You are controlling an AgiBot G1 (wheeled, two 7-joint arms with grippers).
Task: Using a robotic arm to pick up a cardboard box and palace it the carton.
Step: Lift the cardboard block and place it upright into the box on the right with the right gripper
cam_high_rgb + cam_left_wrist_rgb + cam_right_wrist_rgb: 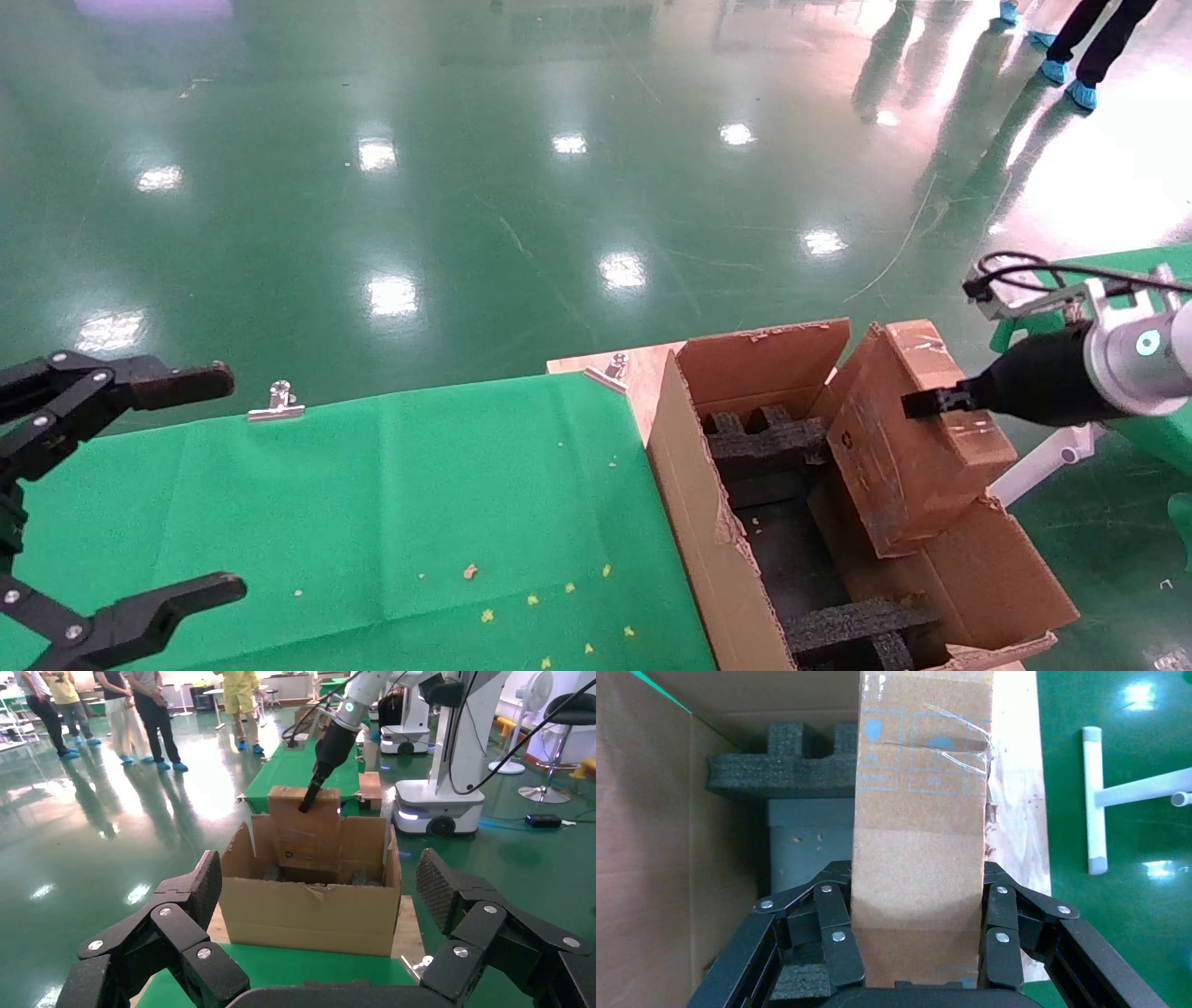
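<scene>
My right gripper (931,403), on the white arm, is shut on the cardboard box (899,447), a small flat brown box with clear tape. It holds the box tilted, lower end down inside the open carton (694,522) and leaning on its right flap. The carton has raised flaps and black foam inserts (765,440). In the right wrist view the fingers (838,941) clamp both broad sides of the box (919,811). In the left wrist view the right gripper (309,801) holds the box (303,829) partly inside the carton (309,913). My left gripper (223,483) hangs open and empty over the green cloth at far left.
The carton stands on a wooden board (643,373) at the right end of the green-clothed table (400,503), its cloth held by metal clips (276,401). A white tube frame (1043,471) is to the carton's right. People (140,713) and another robot base (439,804) stand beyond.
</scene>
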